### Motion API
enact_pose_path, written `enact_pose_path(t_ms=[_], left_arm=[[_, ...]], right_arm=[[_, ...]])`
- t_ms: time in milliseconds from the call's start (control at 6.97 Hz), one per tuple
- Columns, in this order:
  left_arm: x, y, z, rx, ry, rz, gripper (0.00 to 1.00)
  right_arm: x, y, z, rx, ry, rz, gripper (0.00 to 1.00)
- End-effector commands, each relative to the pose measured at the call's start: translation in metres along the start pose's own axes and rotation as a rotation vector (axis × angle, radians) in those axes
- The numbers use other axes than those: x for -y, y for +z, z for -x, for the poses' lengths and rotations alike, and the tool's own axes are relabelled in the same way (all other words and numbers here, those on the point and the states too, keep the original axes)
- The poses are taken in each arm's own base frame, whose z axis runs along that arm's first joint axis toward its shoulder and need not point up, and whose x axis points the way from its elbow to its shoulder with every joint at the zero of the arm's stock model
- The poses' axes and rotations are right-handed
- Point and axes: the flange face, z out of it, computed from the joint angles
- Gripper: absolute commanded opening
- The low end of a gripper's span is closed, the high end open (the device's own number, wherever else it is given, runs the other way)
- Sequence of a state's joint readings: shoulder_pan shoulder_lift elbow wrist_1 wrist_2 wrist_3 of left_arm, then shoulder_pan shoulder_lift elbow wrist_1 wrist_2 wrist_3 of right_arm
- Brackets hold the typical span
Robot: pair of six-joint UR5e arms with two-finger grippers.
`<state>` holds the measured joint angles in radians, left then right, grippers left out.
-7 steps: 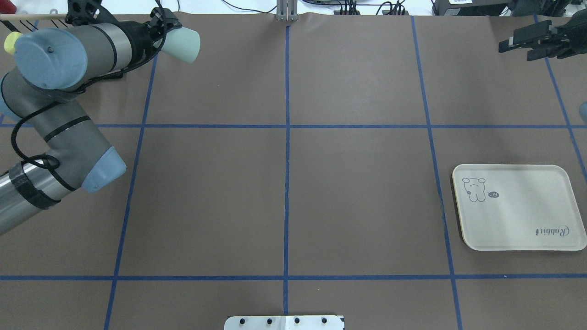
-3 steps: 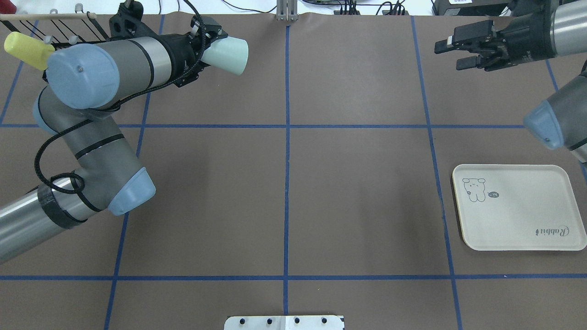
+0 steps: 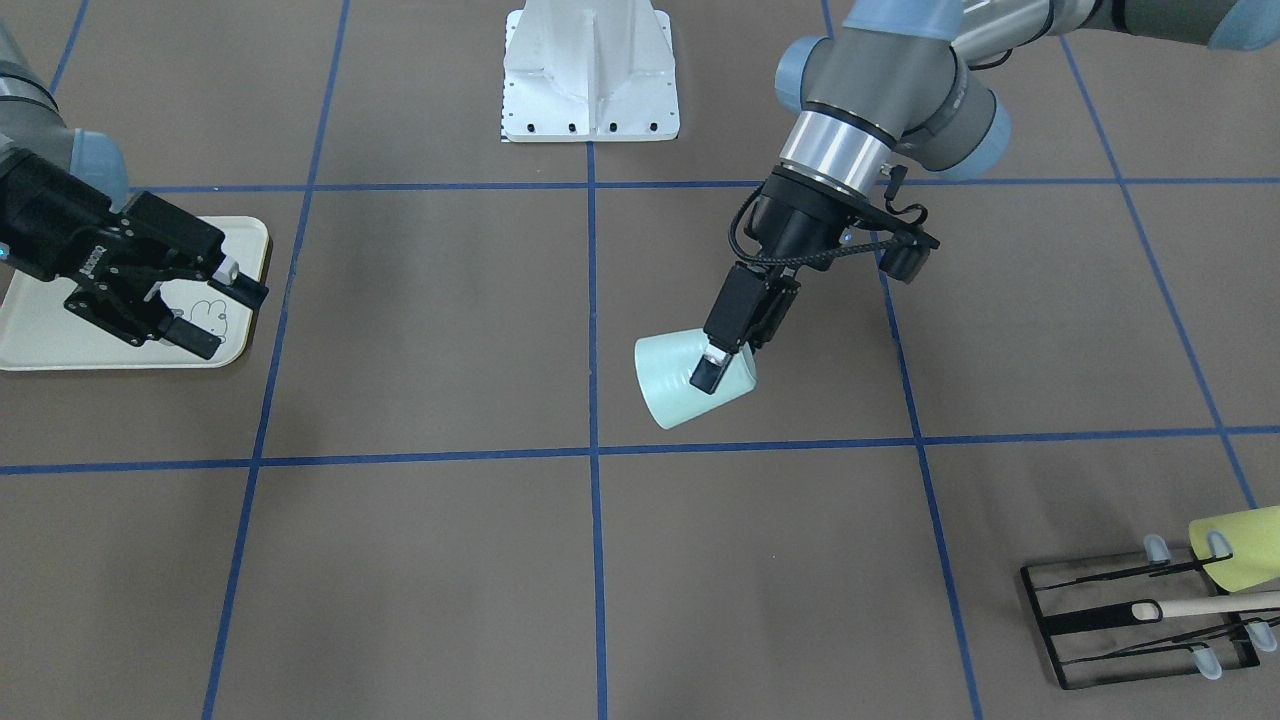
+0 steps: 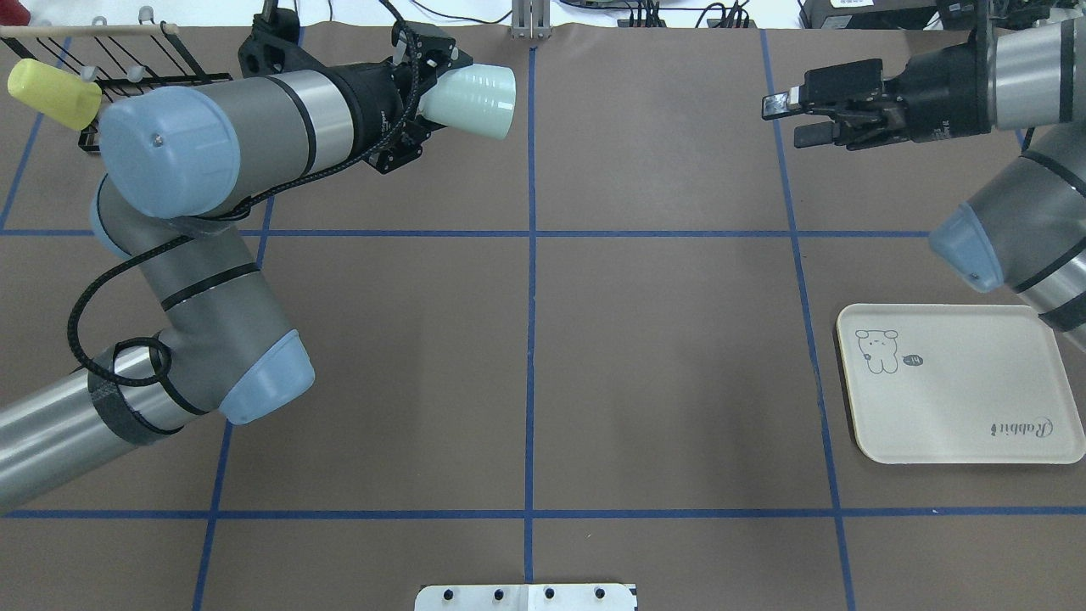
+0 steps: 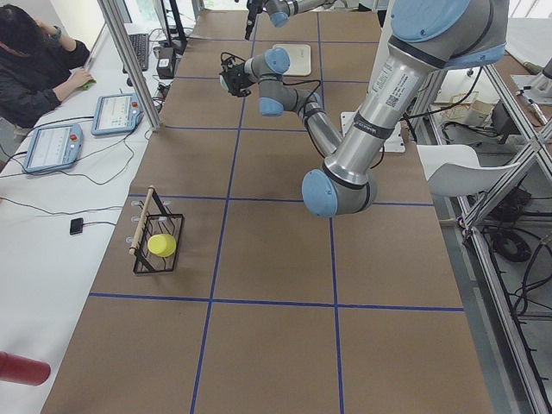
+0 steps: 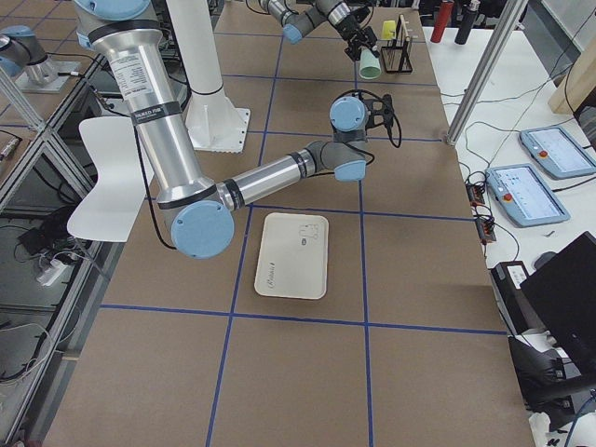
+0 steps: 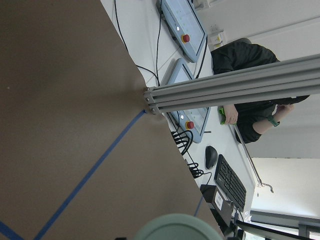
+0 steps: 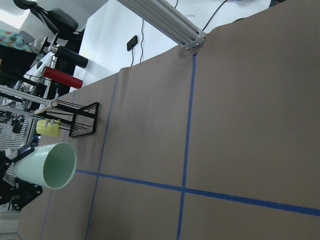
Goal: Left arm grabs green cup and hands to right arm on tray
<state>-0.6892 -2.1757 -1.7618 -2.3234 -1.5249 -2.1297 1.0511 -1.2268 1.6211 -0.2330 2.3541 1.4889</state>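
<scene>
My left gripper [image 4: 417, 92] is shut on the base end of the pale mint-green cup [image 4: 472, 100] and holds it on its side above the table's far middle. The cup's open mouth points toward my right arm. In the front view one finger [image 3: 712, 368] lies across the green cup [image 3: 675, 390]. The right wrist view looks into the cup's mouth [image 8: 49, 165]. My right gripper [image 4: 789, 119] is open and empty at the far right, facing the cup with a wide gap between them. The cream tray [image 4: 959, 407] lies empty at the right.
A black wire rack [image 4: 136, 59] with a yellow-green cup [image 4: 49, 92] stands at the far left corner. A white mount plate [image 4: 526, 596] sits at the near middle edge. Blue tape lines grid the brown table.
My left arm has swung right, carrying the green cup toward the table's centre line. My right arm has come in from the right edge toward the left, its gripper still open.
</scene>
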Motion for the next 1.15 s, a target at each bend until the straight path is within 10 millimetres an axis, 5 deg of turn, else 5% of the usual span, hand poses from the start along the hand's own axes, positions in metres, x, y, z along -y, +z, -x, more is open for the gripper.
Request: enact_pose_path(t_ms=[0,574,1004], left_arm=[[-0.023,-0.019,-0.007,0.038,-0.079,0.144,0.37],[-0.05,-0.042,-0.014,0.113,-0.164,0.34,0.37],[-0.05,-0.055,-0.022,0.07,-0.38,0.4,0.37]], right_arm=[[-0.022,0.014,0.013,0.115,-0.063,-0.024,0.99],[-0.07,0.052,0.032,0.295,-0.089,-0.053,0.98],[-0.08,0.062,0.044,0.357,-0.098,-0.082,0.98]])
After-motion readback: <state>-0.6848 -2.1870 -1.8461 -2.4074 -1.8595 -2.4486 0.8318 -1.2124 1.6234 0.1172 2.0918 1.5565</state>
